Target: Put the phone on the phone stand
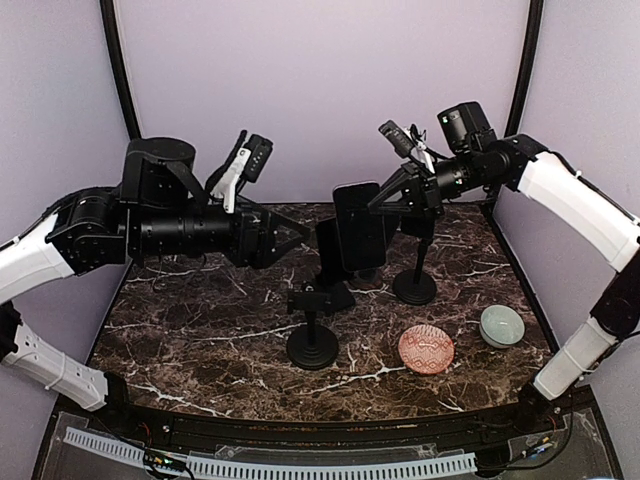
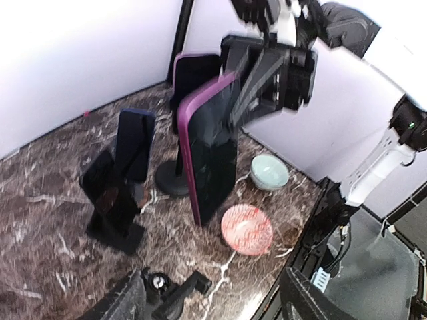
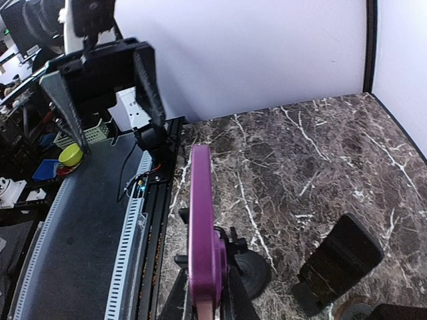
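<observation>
The phone [image 1: 360, 225], dark-screened in a purple case, hangs upright above the middle of the marble table, with my right gripper [image 1: 397, 200] shut on its right edge. In the right wrist view the phone [image 3: 200, 227] shows edge-on between my fingers. Below and in front of it stands a black phone stand [image 1: 312, 340] with a round base and a small clamp head; it also shows under the phone [image 3: 257, 273]. My left gripper [image 1: 293, 236] is open and holds nothing, just left of the phone. The phone [image 2: 212, 147] fills the middle of the left wrist view.
A second round-base stand [image 1: 415, 285] rises behind the phone on the right. A black angled holder [image 1: 330, 262] carrying a dark slab sits mid-table. A pink patterned bowl [image 1: 426, 349] and a pale green bowl [image 1: 501, 325] lie front right. Purple walls enclose the table.
</observation>
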Action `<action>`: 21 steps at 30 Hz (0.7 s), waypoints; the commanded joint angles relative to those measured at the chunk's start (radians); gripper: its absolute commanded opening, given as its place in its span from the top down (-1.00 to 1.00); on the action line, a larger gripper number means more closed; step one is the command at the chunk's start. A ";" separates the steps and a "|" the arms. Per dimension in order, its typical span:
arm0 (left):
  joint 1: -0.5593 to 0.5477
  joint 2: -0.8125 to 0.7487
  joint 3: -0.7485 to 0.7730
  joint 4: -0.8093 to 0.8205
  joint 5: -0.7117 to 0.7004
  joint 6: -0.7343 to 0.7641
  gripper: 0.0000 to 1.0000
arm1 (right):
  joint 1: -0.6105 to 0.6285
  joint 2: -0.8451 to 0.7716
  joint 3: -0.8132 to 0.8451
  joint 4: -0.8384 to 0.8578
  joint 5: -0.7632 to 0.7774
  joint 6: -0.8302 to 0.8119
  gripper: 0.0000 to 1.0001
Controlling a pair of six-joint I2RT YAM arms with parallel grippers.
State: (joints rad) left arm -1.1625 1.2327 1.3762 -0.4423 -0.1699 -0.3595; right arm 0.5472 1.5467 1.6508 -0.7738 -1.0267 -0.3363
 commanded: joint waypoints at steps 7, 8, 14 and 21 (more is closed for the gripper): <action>0.150 0.097 0.080 0.103 0.382 0.194 -0.32 | 0.120 0.015 0.098 0.062 -0.074 0.036 1.00; 0.150 0.115 0.097 0.099 0.400 0.201 -0.29 | 0.124 0.018 0.104 0.066 -0.075 0.041 1.00; 0.150 0.167 0.115 0.149 0.504 0.215 0.07 | 0.144 0.039 0.138 0.071 -0.068 0.056 1.00; 0.152 0.184 0.118 0.166 0.536 0.215 0.48 | 0.151 0.039 0.134 0.065 -0.059 0.045 1.00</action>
State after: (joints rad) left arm -1.0111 1.4281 1.4658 -0.3229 0.3103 -0.1604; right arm 0.6880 1.5909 1.7504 -0.7570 -1.0641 -0.2932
